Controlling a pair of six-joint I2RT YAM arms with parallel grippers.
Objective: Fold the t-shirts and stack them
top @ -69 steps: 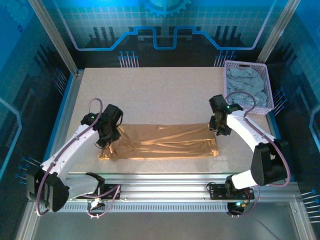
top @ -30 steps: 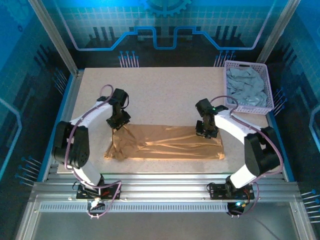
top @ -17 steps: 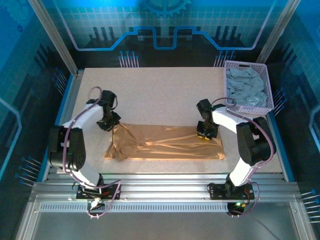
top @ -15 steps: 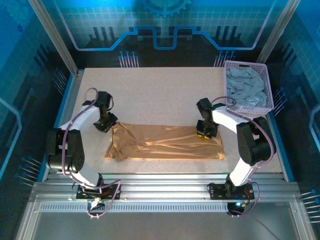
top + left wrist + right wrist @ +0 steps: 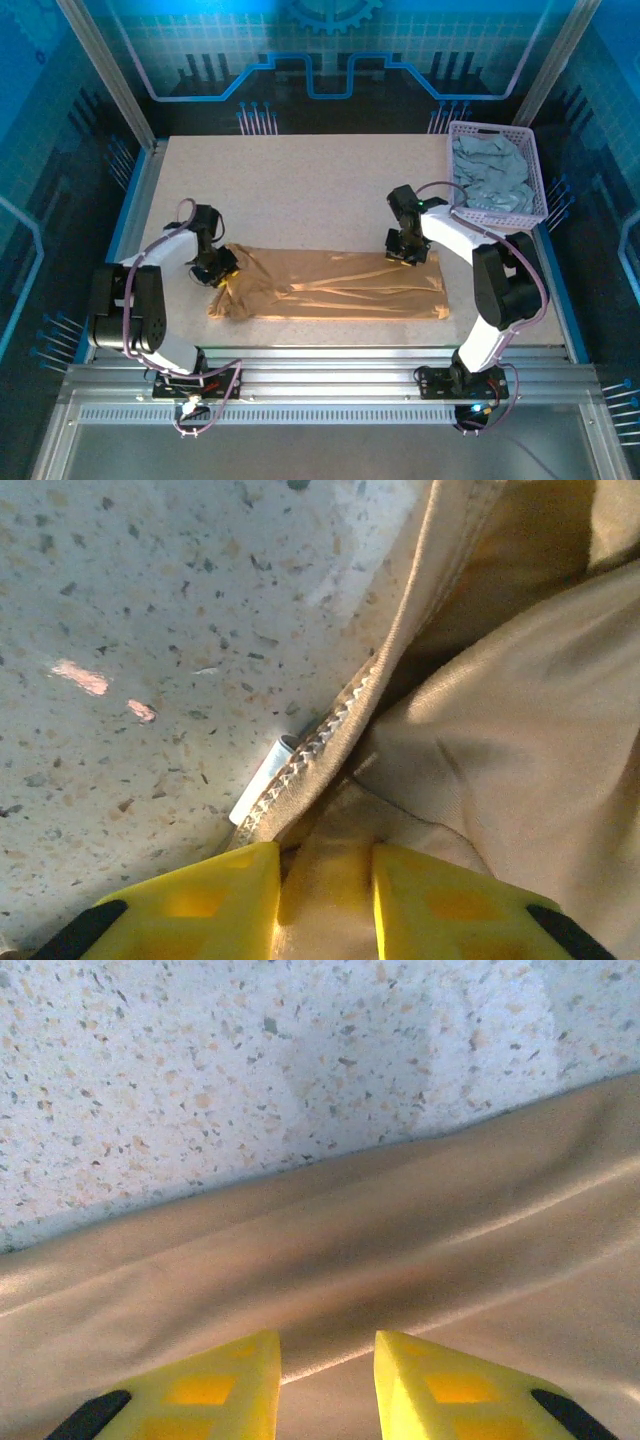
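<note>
Left claw: your left claw is sitting low at the left end of the tan t-shirt. Its yellow fingers are standing a little apart with cloth lying in the gap, and you cannot tell whether they are pinching it.
Hem: a stitched hem is running down into that gap, and a small white label is poking out beside it onto the worktop.
Tan t-shirt: it is lying as a long folded band across the near half of the worktop, stretching from one claw to the other.
Right claw: your right claw is sitting over the band's far edge near its right end. Its fingers are parted and gripping nothing, and the cloth is lying smooth beneath them.
Basket: the lavender basket is sitting at the far right corner, holding the crumpled grey-blue t-shirt.
</note>
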